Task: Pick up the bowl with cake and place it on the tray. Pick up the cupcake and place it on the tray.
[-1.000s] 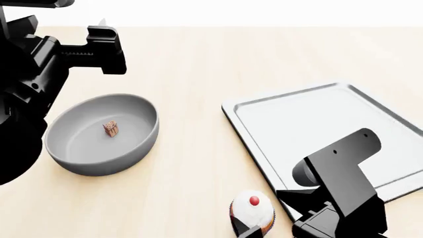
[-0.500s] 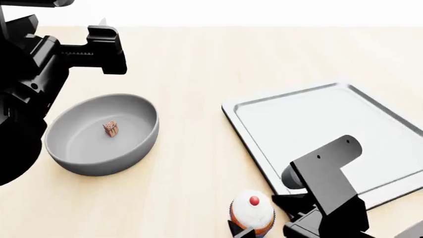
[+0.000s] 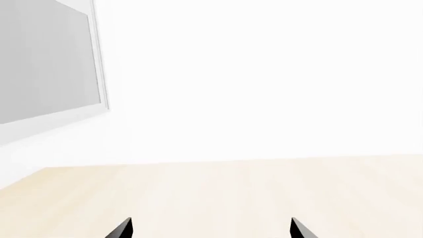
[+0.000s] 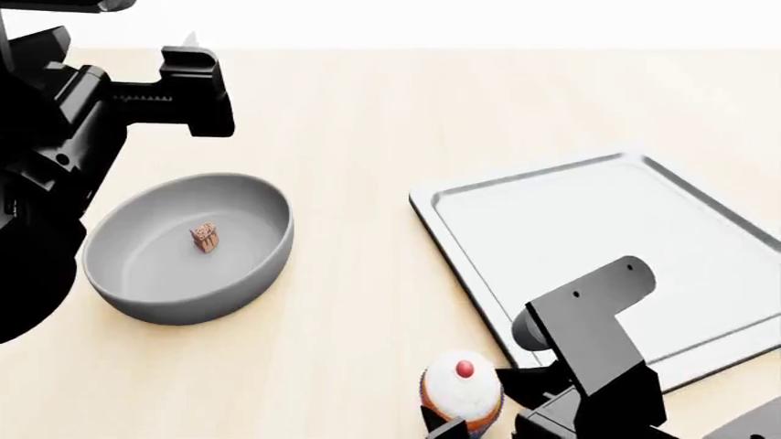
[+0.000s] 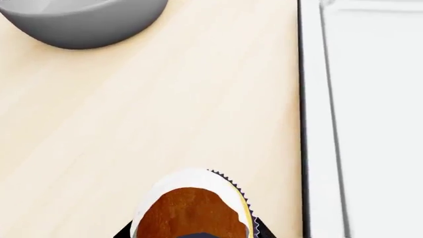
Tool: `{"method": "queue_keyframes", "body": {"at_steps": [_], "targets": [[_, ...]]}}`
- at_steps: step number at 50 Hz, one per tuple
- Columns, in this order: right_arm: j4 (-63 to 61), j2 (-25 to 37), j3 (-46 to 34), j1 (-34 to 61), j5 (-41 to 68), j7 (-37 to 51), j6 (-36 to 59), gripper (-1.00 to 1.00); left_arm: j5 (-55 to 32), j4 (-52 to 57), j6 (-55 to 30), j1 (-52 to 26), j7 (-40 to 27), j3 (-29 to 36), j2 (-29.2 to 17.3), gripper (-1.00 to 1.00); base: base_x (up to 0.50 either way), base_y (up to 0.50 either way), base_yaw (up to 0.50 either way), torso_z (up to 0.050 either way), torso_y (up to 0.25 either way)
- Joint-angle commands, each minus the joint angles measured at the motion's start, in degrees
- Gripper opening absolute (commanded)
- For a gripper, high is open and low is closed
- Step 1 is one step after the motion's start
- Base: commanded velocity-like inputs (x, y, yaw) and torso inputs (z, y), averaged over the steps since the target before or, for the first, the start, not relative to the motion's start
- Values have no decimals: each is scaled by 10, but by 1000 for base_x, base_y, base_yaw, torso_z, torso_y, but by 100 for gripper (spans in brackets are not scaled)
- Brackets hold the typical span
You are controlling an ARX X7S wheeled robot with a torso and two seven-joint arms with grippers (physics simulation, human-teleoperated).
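Note:
The grey bowl (image 4: 183,265) sits on the wooden table at the left, with the tiny brown cake (image 4: 205,237) inside it. The silver tray (image 4: 635,197) lies at the right. The cupcake (image 4: 462,389), white-frosted with a red cherry, stands at the front beside the tray's near corner. My right gripper (image 4: 476,413) is closed around it; in the right wrist view the cupcake (image 5: 191,206) fills the gap between the dark fingertips (image 5: 126,231). My left gripper (image 4: 201,91) hangs open and empty above the table behind the bowl, its tips wide apart in the left wrist view (image 3: 210,229).
The right wrist view shows the bowl's side (image 5: 86,25) ahead and the tray's rim (image 5: 310,124) alongside the cupcake. Bare wooden table (image 4: 354,165) lies between bowl and tray. The left wrist view shows table and a grey wall panel (image 3: 46,59).
My right arm has moved left and closer in around the cupcake, which has shifted slightly left. The left arm, bowl and tray have not moved.

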Motion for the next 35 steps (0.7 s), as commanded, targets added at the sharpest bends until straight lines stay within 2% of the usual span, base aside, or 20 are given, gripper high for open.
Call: {"method": "queue_keyframes", "body": {"at_steps": [1, 4, 9, 19, 26, 35], "targets": [[-3, -10, -8, 9, 13, 3, -2, -100, -3, 1, 3, -1, -2, 3, -2, 100, 0, 0, 0, 0, 0], [-1, -15, -7, 35, 33, 14, -4, -100, -3, 0, 4, -1, -2, 4, -3, 100, 0, 0, 0, 0, 0], [16, -28, -9, 134, 110, 55, -3, -100, -4, 0, 5, -1, -2, 5, -4, 100, 0, 0, 0, 0, 0], [125, -31, -32, 322, 235, 110, 60, -100, 1, -3, 10, 0, 1, 8, -6, 100, 0, 0, 0, 0, 0], [207, 3, -42, 372, 258, 111, 118, -100, 0, -4, 11, -1, 1, 10, -7, 100, 0, 0, 0, 0, 0], [332, 73, -28, 396, 229, 86, 202, -100, -1, -3, 13, -1, -1, 12, -8, 100, 0, 0, 0, 0, 0]]}}
